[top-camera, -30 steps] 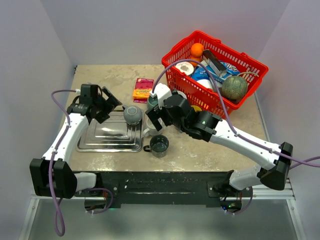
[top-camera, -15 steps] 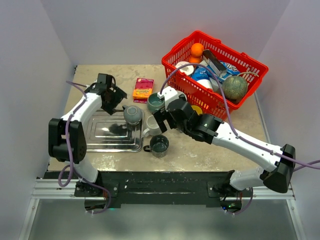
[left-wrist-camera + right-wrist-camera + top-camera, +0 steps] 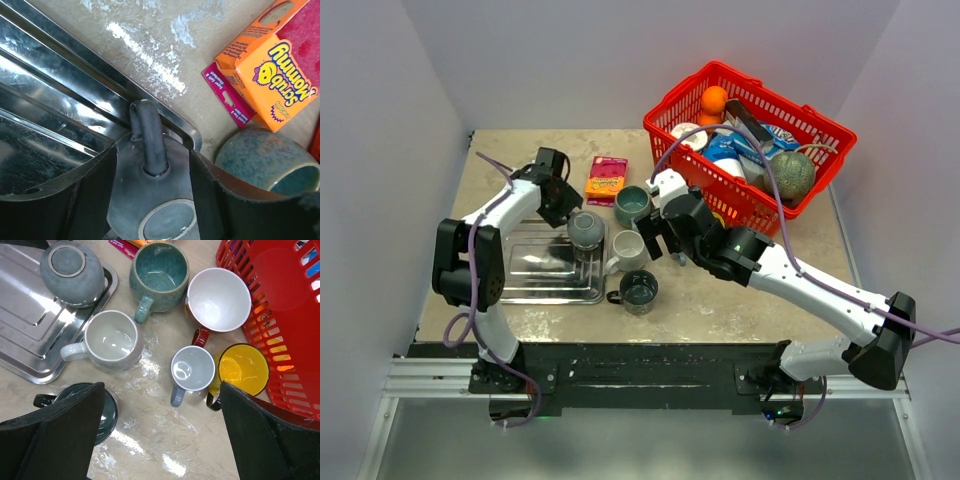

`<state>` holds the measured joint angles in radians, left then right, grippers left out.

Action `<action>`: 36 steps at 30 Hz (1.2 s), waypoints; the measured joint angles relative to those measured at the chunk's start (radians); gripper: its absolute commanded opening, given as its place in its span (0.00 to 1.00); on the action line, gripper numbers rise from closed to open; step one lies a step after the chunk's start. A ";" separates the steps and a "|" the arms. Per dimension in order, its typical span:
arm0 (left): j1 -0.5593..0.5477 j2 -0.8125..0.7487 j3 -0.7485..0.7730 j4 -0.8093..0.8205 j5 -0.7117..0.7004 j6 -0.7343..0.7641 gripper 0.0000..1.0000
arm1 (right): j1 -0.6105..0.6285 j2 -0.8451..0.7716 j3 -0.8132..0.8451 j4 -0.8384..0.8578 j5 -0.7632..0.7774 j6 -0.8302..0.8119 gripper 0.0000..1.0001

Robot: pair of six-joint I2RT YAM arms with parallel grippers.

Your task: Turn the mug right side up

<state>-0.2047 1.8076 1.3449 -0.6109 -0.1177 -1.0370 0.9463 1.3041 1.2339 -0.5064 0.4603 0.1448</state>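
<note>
The upside-down grey-blue mug [image 3: 585,228] stands base up on the right end of the steel tray [image 3: 535,275]. In the left wrist view the mug [image 3: 150,200] fills the gap between my fingers, its handle [image 3: 148,137] pointing away over the tray rim. My left gripper [image 3: 565,205] is open, with one finger on each side of the mug's body. My right gripper [image 3: 660,225] is open and empty, held above the table among the upright mugs. The upside-down mug also shows in the right wrist view [image 3: 71,272].
Upright mugs stand right of the tray: pale grey [image 3: 111,339], teal [image 3: 159,272], white with a red handle [image 3: 218,299], small grey [image 3: 191,369], yellow [image 3: 243,369], dark green [image 3: 107,410]. A red basket [image 3: 750,130] stands at the back right. A Scrub Mommy box [image 3: 607,180] lies behind the mugs.
My left arm has swung right and forward from the tray's back-left to the upside-down mug, bringing its fingers around it. My right gripper has drawn back a little to the right.
</note>
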 measured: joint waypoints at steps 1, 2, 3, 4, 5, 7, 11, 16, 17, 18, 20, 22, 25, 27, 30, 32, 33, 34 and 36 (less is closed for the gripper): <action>-0.002 0.005 0.000 -0.001 -0.003 0.002 0.58 | -0.002 0.000 0.000 0.000 0.000 0.000 0.99; -0.006 0.010 0.000 -0.001 -0.005 0.004 0.58 | -0.005 0.000 -0.001 0.000 0.001 -0.001 0.99; -0.007 0.016 0.000 -0.001 -0.008 0.007 0.55 | -0.005 0.000 -0.002 0.001 0.002 -0.001 0.99; -0.008 0.021 0.000 0.002 -0.011 0.008 0.53 | -0.006 0.000 -0.005 0.004 0.002 -0.002 0.99; -0.008 0.028 0.003 0.007 -0.013 0.009 0.50 | -0.007 0.000 -0.007 0.004 0.002 -0.003 0.99; -0.008 0.041 0.013 0.008 -0.019 0.010 0.38 | -0.010 0.000 -0.012 0.003 0.002 -0.003 0.99; -0.008 0.068 0.026 0.014 -0.028 0.020 0.11 | -0.011 0.000 -0.015 0.003 0.011 -0.004 0.99; -0.008 0.069 0.032 0.002 -0.035 0.037 0.00 | -0.012 0.000 -0.016 0.003 0.021 -0.006 0.99; -0.008 0.069 0.033 0.002 -0.035 0.038 0.00 | -0.012 0.000 -0.016 0.003 0.021 -0.006 0.99; -0.008 0.069 0.034 0.000 -0.035 0.039 0.00 | -0.012 0.000 -0.016 0.003 0.021 -0.006 0.99; -0.008 0.067 0.034 0.000 -0.033 0.047 0.00 | -0.013 0.000 -0.016 0.003 0.020 -0.006 0.99; -0.011 0.062 0.034 -0.003 -0.031 0.066 0.00 | -0.014 0.000 -0.016 0.003 0.020 -0.006 0.99; -0.017 0.031 0.028 -0.004 -0.023 0.121 0.00 | -0.016 0.000 -0.016 0.003 0.018 -0.006 0.99; -0.021 -0.010 0.016 0.003 -0.017 0.168 0.00 | -0.018 0.000 -0.016 0.005 0.011 -0.006 0.99; -0.028 -0.088 0.009 -0.005 -0.005 0.249 0.00 | -0.024 0.000 -0.016 0.008 -0.015 -0.002 0.99; -0.030 -0.143 0.006 -0.005 0.021 0.310 0.00 | -0.030 0.000 -0.016 0.015 -0.043 0.003 0.99; -0.031 -0.172 0.003 -0.003 0.037 0.341 0.00 | -0.034 0.000 -0.016 0.022 -0.066 0.006 0.99; -0.031 -0.196 -0.002 -0.001 0.055 0.365 0.00 | -0.038 0.000 -0.016 0.029 -0.080 0.008 0.99; -0.031 -0.257 -0.027 0.012 0.113 0.422 0.00 | -0.047 -0.002 -0.016 0.047 -0.125 0.014 0.99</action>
<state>-0.2352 1.5501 1.3182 -0.5991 -0.0044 -0.6147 0.8989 1.3018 1.2179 -0.4595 0.3355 0.1585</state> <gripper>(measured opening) 0.253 0.987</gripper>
